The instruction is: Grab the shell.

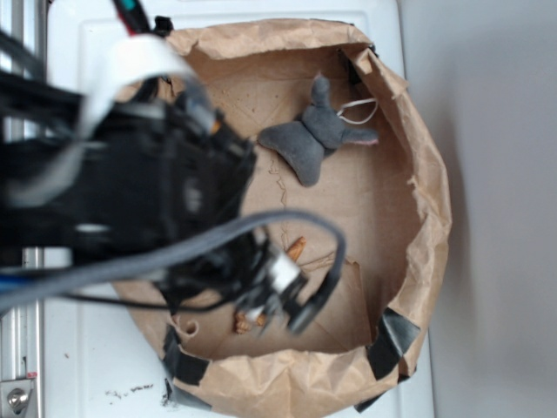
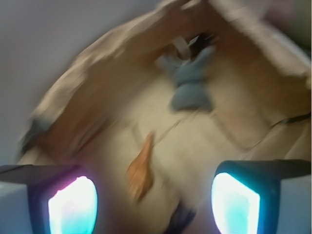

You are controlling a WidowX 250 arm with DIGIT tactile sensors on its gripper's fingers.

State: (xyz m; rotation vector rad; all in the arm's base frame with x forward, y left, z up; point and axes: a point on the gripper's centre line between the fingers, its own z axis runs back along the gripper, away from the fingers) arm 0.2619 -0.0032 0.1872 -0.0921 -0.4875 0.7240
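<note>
The shell is a small orange-tan piece lying on the brown paper floor, its pointed tip aimed away from me in the blurred wrist view. It sits between and just beyond my two lit fingertips, nearer the left one. From the exterior camera only its orange tip and a brownish end show, because my gripper hangs over its middle. The gripper is open, with nothing held between its fingers.
A grey plush toy lies at the far side of the paper floor, also visible from the wrist. Crumpled brown paper walls ring the floor, held by black tape. My black arm and cables cover the left side.
</note>
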